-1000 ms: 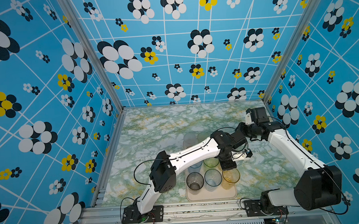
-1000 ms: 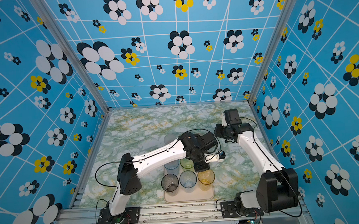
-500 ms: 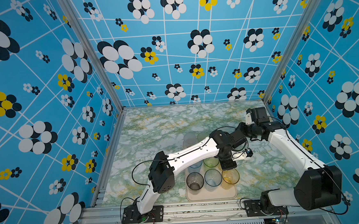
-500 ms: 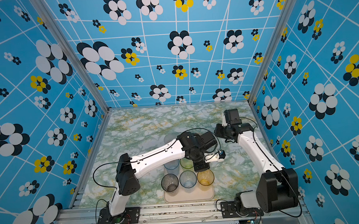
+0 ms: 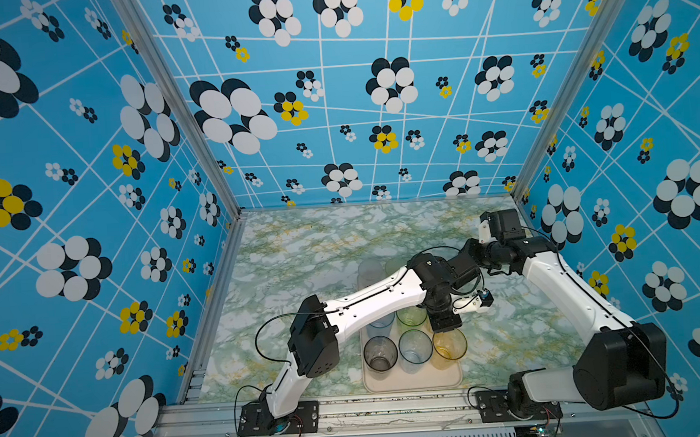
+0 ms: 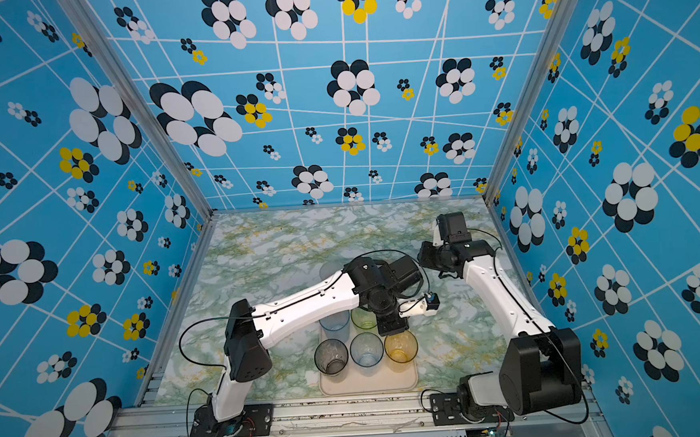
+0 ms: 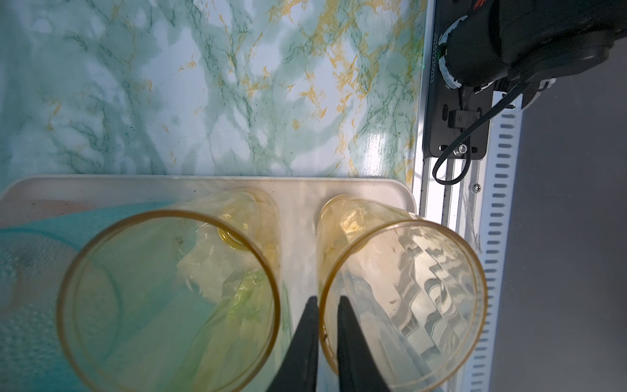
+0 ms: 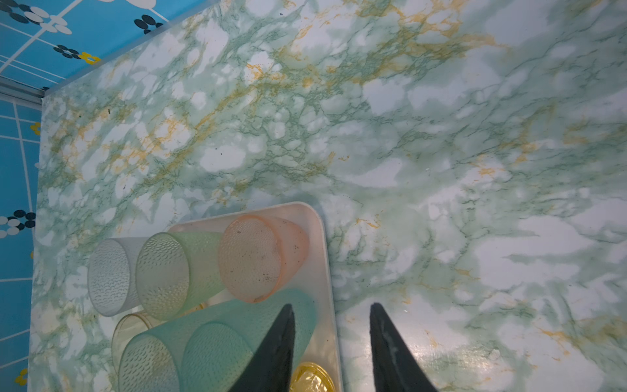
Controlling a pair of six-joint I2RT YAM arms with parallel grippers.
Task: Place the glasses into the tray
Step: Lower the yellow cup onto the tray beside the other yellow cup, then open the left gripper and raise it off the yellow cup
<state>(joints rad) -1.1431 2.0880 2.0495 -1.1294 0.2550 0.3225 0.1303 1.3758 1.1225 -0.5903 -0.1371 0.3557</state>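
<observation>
Task near completion. My left claw (image 7: 326, 305) has loosened around the rim of the amber glass (image 7: 424, 271), which stands in a corner of the tray (image 5: 412, 384). My right claw (image 8: 331, 307) gapes empty. No glass is visible on the table (image 5: 300, 251). I judge only drawing the claw back remains.

light: bright, even, from overhead | glare: white sheen on the glossy green-and-gold marbled tabletop (image 7: 376, 149) by its front edge, left wrist view; broader sheen in the right wrist view | shadows: pale, soft-edged | focus: top views sharp; near rim of the translucent amber ribbed tumbler (image 7: 407, 288) soft | distortion: blue flower-patterned walls (image 5: 89, 202) stretch toward the frame corners
</observation>
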